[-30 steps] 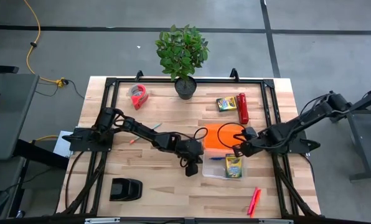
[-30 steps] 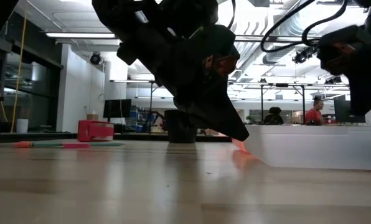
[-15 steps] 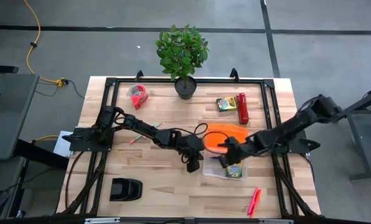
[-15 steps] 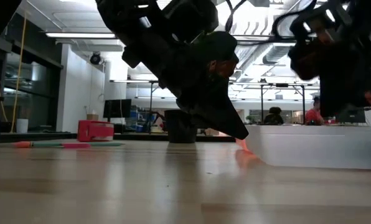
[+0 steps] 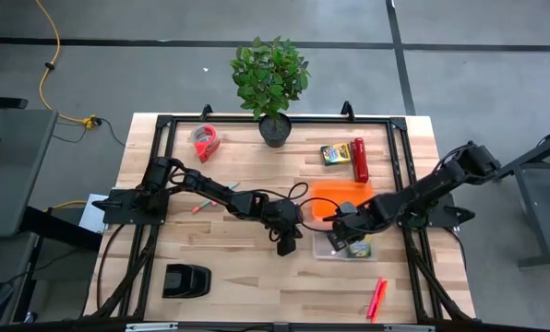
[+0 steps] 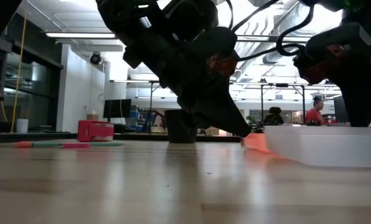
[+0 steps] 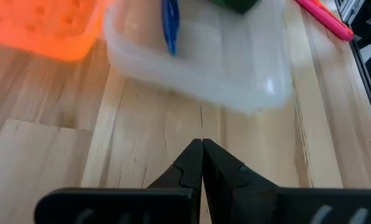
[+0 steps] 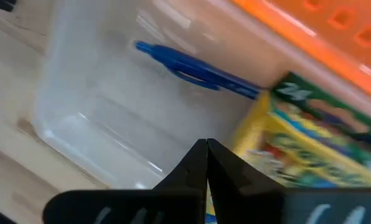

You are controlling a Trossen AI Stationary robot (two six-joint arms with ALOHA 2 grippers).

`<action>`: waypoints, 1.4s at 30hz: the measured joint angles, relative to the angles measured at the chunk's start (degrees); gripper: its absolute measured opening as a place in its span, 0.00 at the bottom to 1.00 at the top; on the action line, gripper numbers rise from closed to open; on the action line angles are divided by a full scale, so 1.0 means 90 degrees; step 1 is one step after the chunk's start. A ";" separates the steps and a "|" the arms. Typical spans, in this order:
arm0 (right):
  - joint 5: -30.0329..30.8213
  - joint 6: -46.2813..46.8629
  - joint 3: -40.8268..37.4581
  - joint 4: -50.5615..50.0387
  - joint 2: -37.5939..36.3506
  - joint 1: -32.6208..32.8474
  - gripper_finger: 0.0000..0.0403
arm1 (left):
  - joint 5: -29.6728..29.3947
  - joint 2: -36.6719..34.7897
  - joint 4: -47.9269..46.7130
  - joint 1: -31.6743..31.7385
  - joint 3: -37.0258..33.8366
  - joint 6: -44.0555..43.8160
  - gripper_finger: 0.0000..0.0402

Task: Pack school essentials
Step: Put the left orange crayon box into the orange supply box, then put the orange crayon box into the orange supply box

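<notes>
The middle of the table (image 5: 257,277) is crowded: the left gripper (image 5: 285,245), fingers pressed together, sits just beside the clear plastic box (image 5: 323,251), and the right gripper (image 5: 336,242), also closed, hangs over that box, above the blue pen (image 8: 192,70) and crayon box (image 8: 297,149) inside. The orange lid (image 5: 344,195) lies open at the box's far side. Both arms stretch inward from the side edges, barring a straight path across the centre. Toward the far edge stand a potted plant (image 5: 271,83), a red tape dispenser (image 5: 205,142), a second crayon box (image 5: 335,153) and a red cylinder (image 5: 360,160). Along the near edge, only a black object (image 5: 186,279) and pink markers (image 5: 376,297) interrupt bare wood.
</notes>
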 joint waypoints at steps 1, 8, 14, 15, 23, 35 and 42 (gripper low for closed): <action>-0.0012 -0.0062 0.0056 -0.0119 0.0000 -0.0017 0.00 | 0.0000 0.0000 0.0037 -0.0002 0.0000 0.0002 0.00; 0.0258 -0.0473 0.0484 -0.0653 -0.0146 -0.0162 0.00 | 0.0169 -0.0005 0.0019 0.0023 0.0000 0.0007 0.00; 0.1722 -0.0921 0.0931 -0.1826 -0.1157 -0.0337 0.00 | 0.1416 -0.0901 -0.0653 0.0532 -0.0007 0.0213 0.00; 0.1999 -0.0974 0.0941 -0.1889 -0.1415 -0.0359 0.00 | 0.1433 -0.1181 -0.0817 0.0622 -0.0005 0.0346 0.00; 0.3541 -0.2767 0.0473 -0.0247 -0.3471 -0.0510 0.00 | 0.0735 -0.4014 -0.1309 0.1182 0.0000 0.1377 0.00; 0.2674 -0.6225 0.0138 0.2969 -0.3803 -0.1482 0.00 | -0.0842 -0.7158 -0.0938 0.0841 -0.0932 0.1961 0.00; 0.2523 -0.6581 0.0133 0.3215 -0.3682 -0.1737 0.00 | -0.1537 -0.8273 -0.0483 0.0434 -0.2257 0.1673 0.00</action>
